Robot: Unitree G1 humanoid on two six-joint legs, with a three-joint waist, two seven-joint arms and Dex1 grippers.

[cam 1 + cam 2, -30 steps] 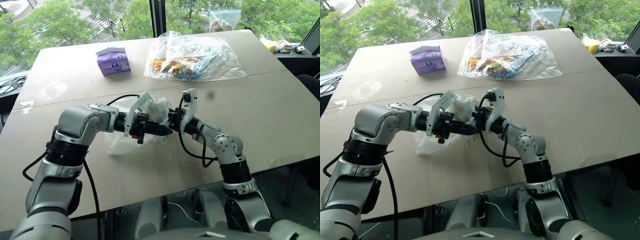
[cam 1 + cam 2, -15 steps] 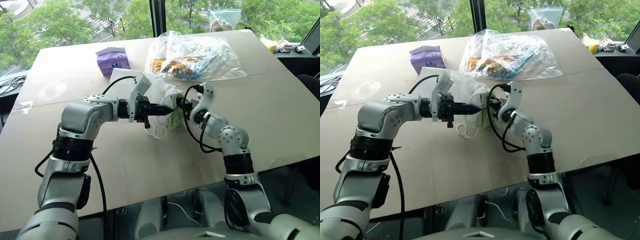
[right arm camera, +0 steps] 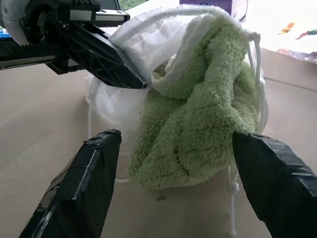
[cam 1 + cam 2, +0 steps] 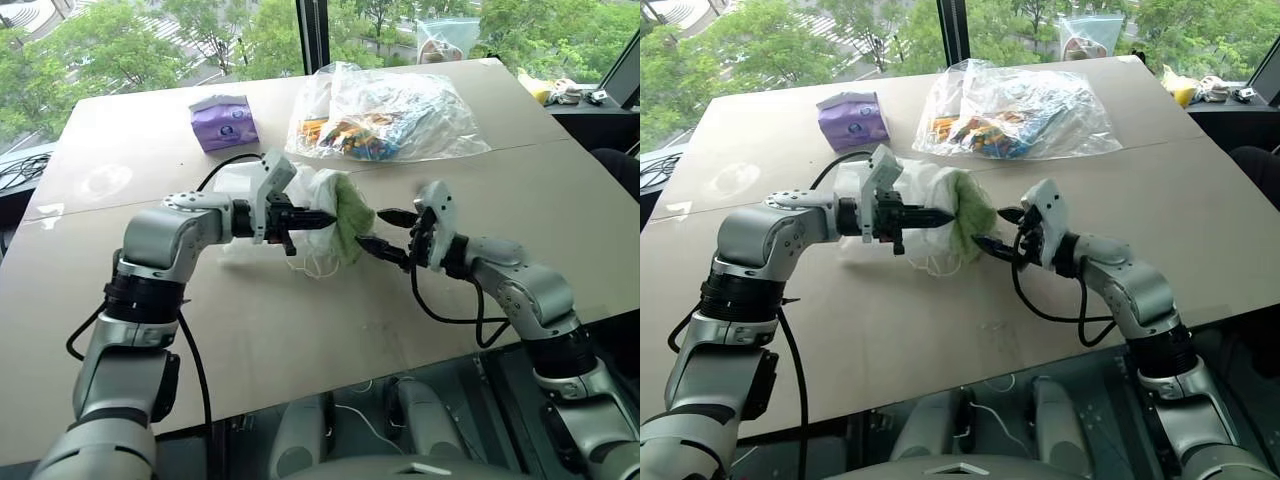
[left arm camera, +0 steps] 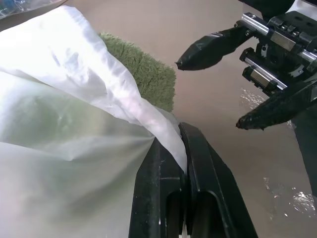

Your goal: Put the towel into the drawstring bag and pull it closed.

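The light green towel [image 4: 350, 210] sits in the mouth of the white drawstring bag [image 4: 300, 188], with part of it hanging out of the opening. My left gripper [image 4: 325, 217] is shut on the bag's rim and holds it just above the table; the pinched fabric [image 5: 171, 139] shows between its fingers. My right gripper [image 4: 380, 230] stands open a short way to the right of the towel, facing it and touching nothing. In the right wrist view the towel [image 3: 198, 114] lies ahead between the spread fingers. A white cord [image 4: 320, 268] dangles below the bag.
A clear plastic bag of colourful sticks [image 4: 385, 115] lies at the back centre of the table, and a purple packet [image 4: 225, 120] at the back left. Small items [image 4: 565, 92] sit beyond the table's far right corner. The table's front edge [image 4: 330, 385] is close below the arms.
My right gripper has opened, let go at the bag's mouth and drawn back to the right. My left gripper stays shut on the bag, and the towel now shows at the opening.
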